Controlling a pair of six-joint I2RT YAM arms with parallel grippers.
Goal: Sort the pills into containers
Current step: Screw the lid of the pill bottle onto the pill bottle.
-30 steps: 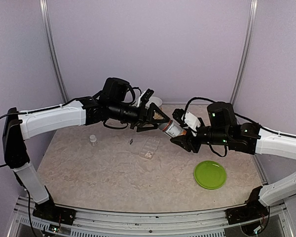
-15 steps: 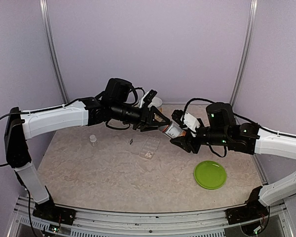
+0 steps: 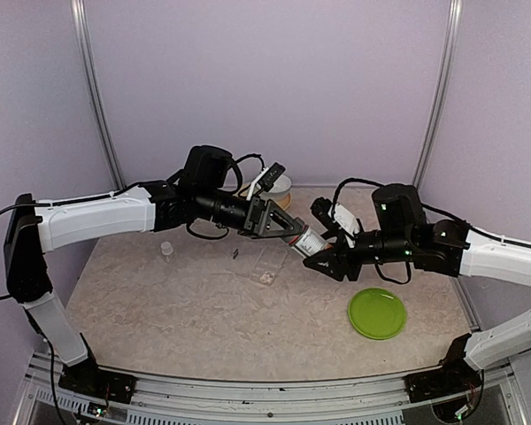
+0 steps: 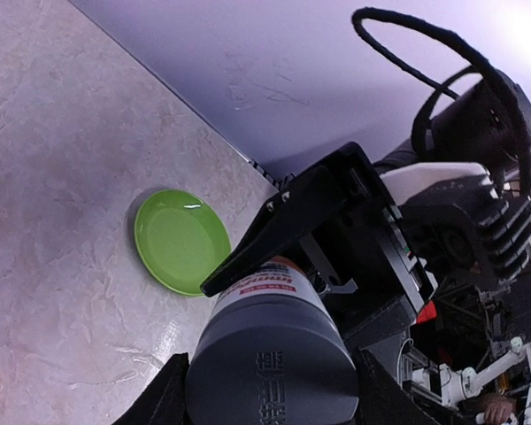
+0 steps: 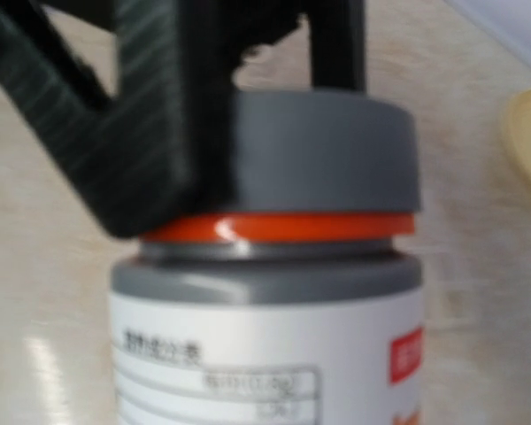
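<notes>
The left fingers [image 3: 276, 219] have closed onto the grey cap [image 4: 270, 372] of the bottle [image 5: 265, 354]; right fingers [image 4: 283, 226] clasp its body, both arms outstretched.

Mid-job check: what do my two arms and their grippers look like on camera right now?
The left arm and right arm have white shell links with black joints and wrists. The left gripper and right gripper are black, with angular triangular fingers. Black cables loop along the arms. Small green lights glow on the right wrist housing.

left pincer [image 3: 290, 232], right pincer [image 3: 324, 254] seemingly clamped.
</notes>
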